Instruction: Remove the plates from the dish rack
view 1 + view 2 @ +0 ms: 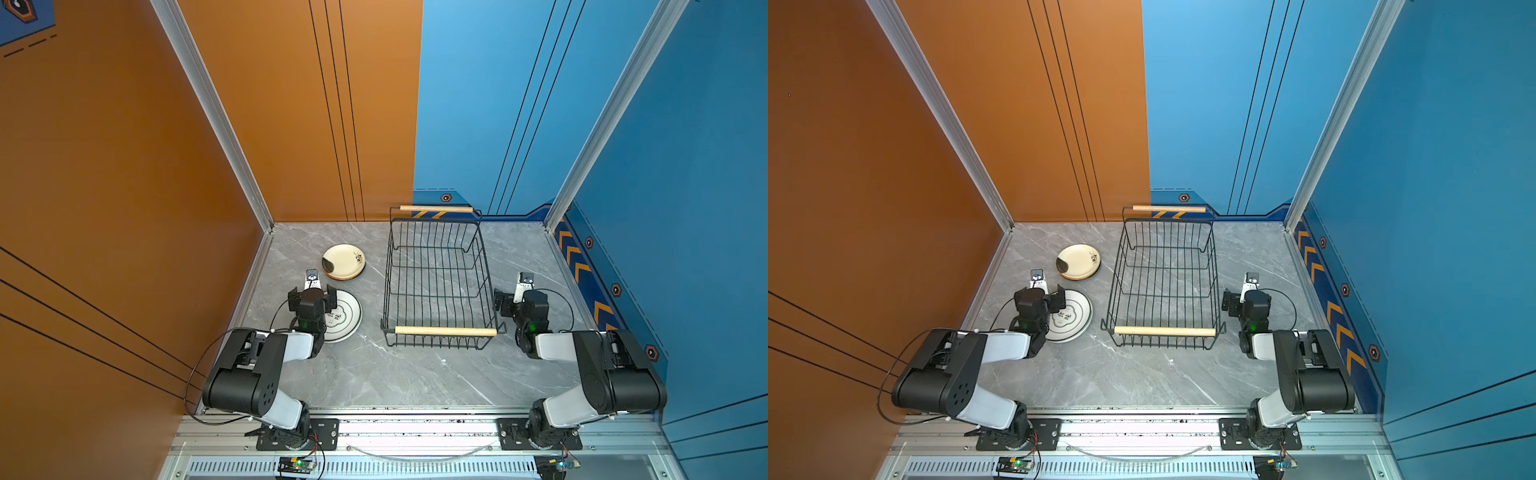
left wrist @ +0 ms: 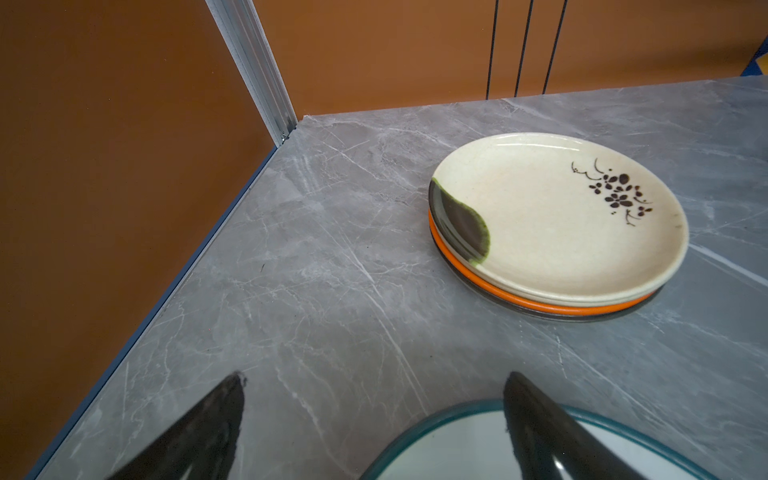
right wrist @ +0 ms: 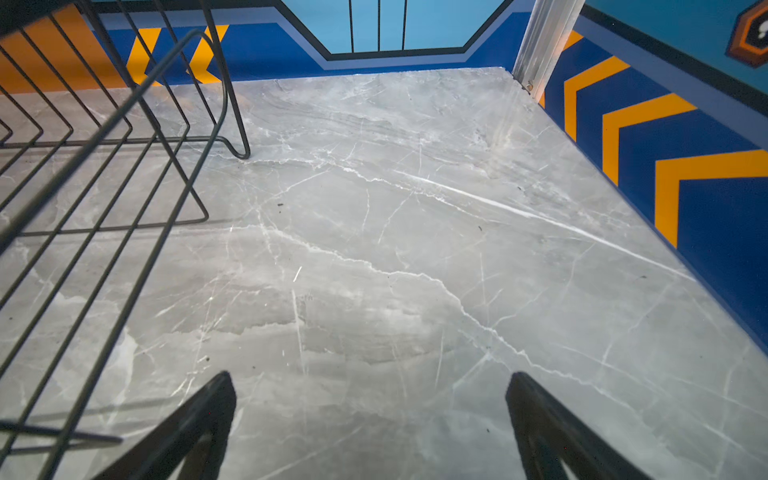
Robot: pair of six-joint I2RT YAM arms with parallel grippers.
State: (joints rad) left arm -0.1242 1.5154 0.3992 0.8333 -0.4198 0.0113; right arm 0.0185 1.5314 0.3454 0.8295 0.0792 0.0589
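Note:
The black wire dish rack (image 1: 445, 331) (image 1: 1165, 331) stands mid-table with nothing in it; its side wires (image 3: 233, 104) show in the right wrist view. Left of it, in both top views, lies a short stack of small plates (image 1: 344, 261) (image 1: 1078, 261). A cream flowered plate (image 2: 557, 220) tops the stack, over an orange one. Nearer lies a large white plate with a dark rim (image 1: 347, 320) (image 1: 1073, 320) (image 2: 457, 449). My left gripper (image 1: 312, 296) (image 2: 374, 376) hangs open over that plate's left edge, holding nothing. Right of the rack, my right gripper (image 1: 524, 297) (image 3: 370, 374) is open above bare table.
The grey marble tabletop (image 1: 415, 374) is walled by orange panels at the left and back-left. Blue panels close the right and back-right. Both arm bases sit on the front rail. The rack's far wooden handle (image 1: 436, 209) is close to the back wall.

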